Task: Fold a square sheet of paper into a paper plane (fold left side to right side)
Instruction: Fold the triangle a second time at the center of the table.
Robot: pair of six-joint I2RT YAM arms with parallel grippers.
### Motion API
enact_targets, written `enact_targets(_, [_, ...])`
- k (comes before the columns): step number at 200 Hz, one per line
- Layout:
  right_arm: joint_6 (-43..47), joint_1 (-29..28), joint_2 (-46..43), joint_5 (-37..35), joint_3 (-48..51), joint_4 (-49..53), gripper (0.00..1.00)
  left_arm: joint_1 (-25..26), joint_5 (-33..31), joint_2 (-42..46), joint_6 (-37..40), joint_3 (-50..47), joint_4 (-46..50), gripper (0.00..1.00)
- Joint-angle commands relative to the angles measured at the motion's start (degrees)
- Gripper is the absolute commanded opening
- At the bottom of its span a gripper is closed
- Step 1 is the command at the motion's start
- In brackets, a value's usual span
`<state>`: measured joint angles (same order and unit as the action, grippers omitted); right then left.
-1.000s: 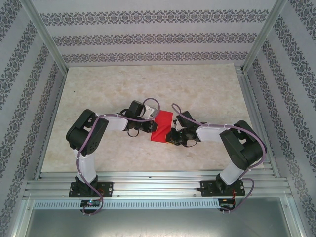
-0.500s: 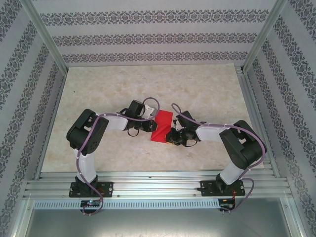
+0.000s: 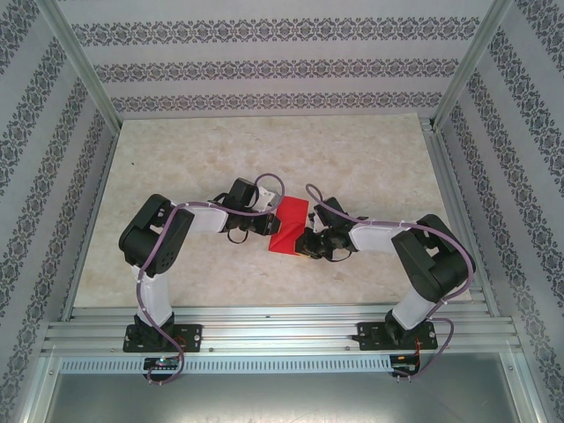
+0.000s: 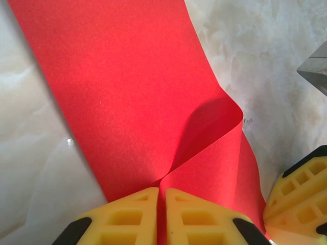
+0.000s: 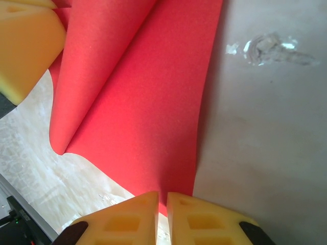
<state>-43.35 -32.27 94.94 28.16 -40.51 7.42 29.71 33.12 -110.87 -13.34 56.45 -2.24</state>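
Scene: two arms bent inward over a pale marbled counter (image 3: 176,159), wrists meeting at mid-counter.
Square sheet of paper (image 3: 289,224): bright red and unmarked, at the middle of the counter between the two wrists; from above, a narrow strip set slightly aslant.
Fold: one layer rolled over the other in a soft, uncreased curl; in the left wrist view, the rounded bend raised off the counter and shading the red beneath it.
Left pincer (image 4: 160,193): yellow fingers pressed together, red paper nipped between them at the near end of the curl.
Right pincer (image 5: 162,196): yellow fingers likewise closed, gripping the sheet's edge where red meets bare counter.
Neighbours: one yellow finger of the right pincer just beside the sheet at the lower right of the left wrist view; one yellow finger of the left pincer at the paper's far end, upper left of the right wrist view.
Writing: tiny dark mark (image 4: 248,121) on the counter just beside the bend, too small to read.
Surroundings: walls (image 3: 264,66) papered in grey ornamental bands; aluminium frame (image 3: 282,330) along the near edge, with both arm bases bolted to it; lilac cables (image 3: 138,280) looped along the arms.
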Motion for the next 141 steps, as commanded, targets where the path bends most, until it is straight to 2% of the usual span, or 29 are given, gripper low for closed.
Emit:
enact_targets(1, [1.07,-0.69,-1.17,-2.33,-1.39,2.5,0.17,-1.19,-2.27,-1.98,0.73,-0.17,-1.63,0.13])
enact_targets(36, [1.79,-0.58,-0.42,-2.32,-2.12,3.66,0.17,-1.16,-2.27,-2.39,0.71,0.28,-1.71,0.13])
enact_targets(79, [1.33,0.78,-5.64,-2.03,-4.66,4.07,0.19,-1.21,-2.19,-2.64,0.78,-0.6,-2.13,0.13])
enact_targets(141, [-6.54,0.13,-0.78,-4.24,-6.93,-9.53,0.16,-1.18,-2.43,-3.19,0.38,-0.85,-2.94,0.11])
